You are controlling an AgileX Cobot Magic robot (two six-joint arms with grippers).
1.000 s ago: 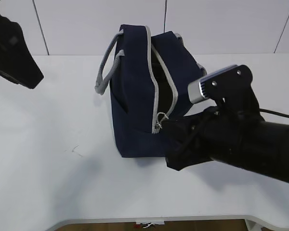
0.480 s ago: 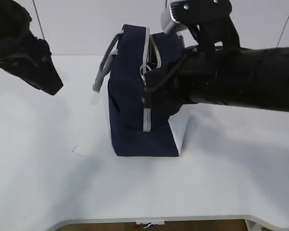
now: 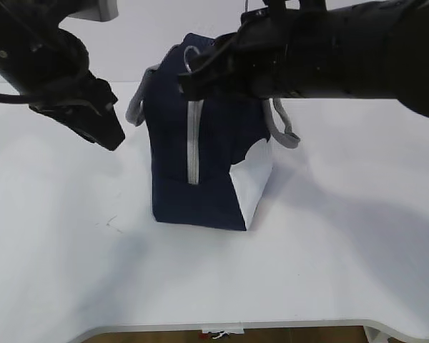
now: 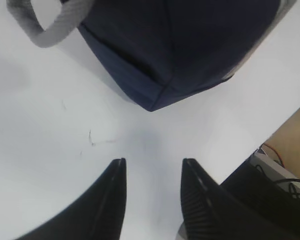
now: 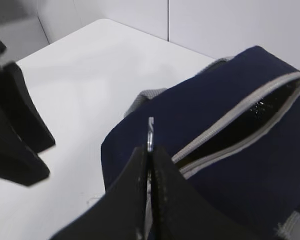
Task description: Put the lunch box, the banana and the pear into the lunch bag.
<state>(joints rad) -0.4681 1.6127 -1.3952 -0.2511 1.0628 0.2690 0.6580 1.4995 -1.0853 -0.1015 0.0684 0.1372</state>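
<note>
Since the earlier frames the right gripper (image 5: pixel 149 150) has risen from the near end of the lunch bag (image 3: pixel 200 157) to its top, drawing the ring pull (image 5: pixel 150 133) with it, and the bag has turned and shifted slightly toward the left; the left gripper (image 4: pixel 152 172) has come in from the far left corner toward the bag. Right gripper: clenched on the thin metal ring pull, which stands edge-on between the closed fingertips above the bag's top. Zipper (image 5: pixel 240 117): grey tape parted along the top in the right wrist view, dark interior showing — contents cannot be made out. Lunch bag: upright near the middle of the table (image 3: pixel 71 271), toward the far edge, white end panel (image 3: pixel 252 182) facing the near right. Grey handles (image 3: pixel 282 128) hang on both sides. Left gripper: jaws parted, holding nothing, hovering over bare table just beside the bag's left side.
</note>
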